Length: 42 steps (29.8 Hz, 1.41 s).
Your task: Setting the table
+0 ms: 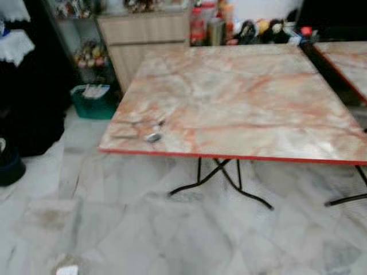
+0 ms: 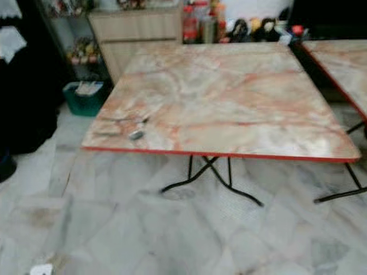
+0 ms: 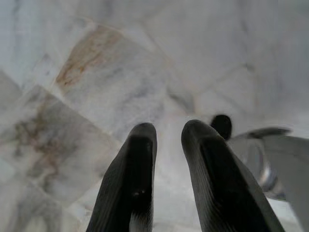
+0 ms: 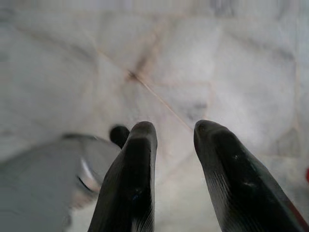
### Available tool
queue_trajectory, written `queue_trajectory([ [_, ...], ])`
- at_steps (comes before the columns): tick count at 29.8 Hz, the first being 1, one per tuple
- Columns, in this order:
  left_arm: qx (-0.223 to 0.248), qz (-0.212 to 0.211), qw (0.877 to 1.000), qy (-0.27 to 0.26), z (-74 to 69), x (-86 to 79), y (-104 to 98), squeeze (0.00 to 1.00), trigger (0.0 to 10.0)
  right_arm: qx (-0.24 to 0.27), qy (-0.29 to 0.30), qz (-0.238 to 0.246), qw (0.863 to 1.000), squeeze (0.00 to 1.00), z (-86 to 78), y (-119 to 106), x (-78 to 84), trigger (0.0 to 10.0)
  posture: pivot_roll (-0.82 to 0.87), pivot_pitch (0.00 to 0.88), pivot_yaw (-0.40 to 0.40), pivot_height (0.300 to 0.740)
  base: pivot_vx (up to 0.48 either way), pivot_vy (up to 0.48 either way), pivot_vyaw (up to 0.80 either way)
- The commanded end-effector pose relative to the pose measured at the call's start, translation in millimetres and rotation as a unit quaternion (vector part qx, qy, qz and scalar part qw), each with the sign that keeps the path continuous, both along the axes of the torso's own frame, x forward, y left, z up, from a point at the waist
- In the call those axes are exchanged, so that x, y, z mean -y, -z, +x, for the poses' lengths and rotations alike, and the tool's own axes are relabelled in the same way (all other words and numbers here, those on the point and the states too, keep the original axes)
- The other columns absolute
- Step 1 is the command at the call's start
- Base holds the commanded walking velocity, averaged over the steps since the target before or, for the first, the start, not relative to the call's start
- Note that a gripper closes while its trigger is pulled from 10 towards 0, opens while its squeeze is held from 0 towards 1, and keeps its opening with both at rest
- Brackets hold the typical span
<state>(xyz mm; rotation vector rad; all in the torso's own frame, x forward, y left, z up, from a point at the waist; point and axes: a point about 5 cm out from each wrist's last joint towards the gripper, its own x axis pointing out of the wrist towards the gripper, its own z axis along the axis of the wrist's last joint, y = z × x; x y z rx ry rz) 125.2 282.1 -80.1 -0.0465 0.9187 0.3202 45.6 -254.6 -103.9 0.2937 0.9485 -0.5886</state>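
A square table with a pink marble-patterned top and a red edge stands before me on black folding legs. Near its front left corner lies a small grey object, too blurred to identify, beside a flat pale patch. In the left wrist view, my left gripper hangs over the pale marble floor, open with nothing between its fingers. My right gripper hangs the same way over the floor, open and holding nothing.
A second similar table stands at the right. Behind are a wooden cabinet, bottles and jars, and a green basket on the floor at the left. Dark furniture lines the left side. A white part of my left arm shows above the floor.
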Motion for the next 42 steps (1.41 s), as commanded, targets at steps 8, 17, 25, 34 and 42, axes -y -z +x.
queue_trajectory([
  [8, 0.237, 0.029, 0.971, 0.004, 124.9, 6.8, -72.7, 0.0, 10.0, 0.186, -0.021, -0.15, 0.971, 0.0, 125.8, -70.6, 66.5, 10.0, 0.0, 0.032, 0.026, 0.74, 0.0, 0.0, 0.0],
  [17, 0.342, 0.029, 0.939, 0.035, 171.0, 23.6, -116.4, 0.0, 10.0, 0.272, -0.036, -0.177, 0.945, 0.0, 169.3, -104.9, 70.8, 10.0, -0.01, 0.017, 0.028, 0.74, 0.0, 0.0, 0.0],
  [25, 0.352, 0.039, 0.935, 0.03, 164.4, 21.6, -113.5, 0.0, 10.0, 0.277, -0.032, -0.187, 0.942, 0.0, 164.3, -103.6, 71.4, 10.0, 0.0, 0.038, 0.028, 0.74, 0.0, 0.0, 0.0],
  [34, 0.359, 0.054, 0.931, 0.032, 136.7, 17.4, -100.1, 0.0, 10.0, 0.317, -0.056, -0.245, 0.914, 0.0, 151.8, -112.2, 69.2, 10.0, 0.0, 0.066, 0.025, 0.74, 0.0, 0.0, 0.0],
  [42, 0.429, 0.084, 0.896, 0.078, 115.2, 27.7, -124.6, 0.0, 10.0, 0.402, -0.124, -0.293, 0.858, 0.0, 142.4, -153.3, 53.3, 10.0, -0.01, 0.084, 0.021, 0.74, 0.0, 0.0, 0.0],
])
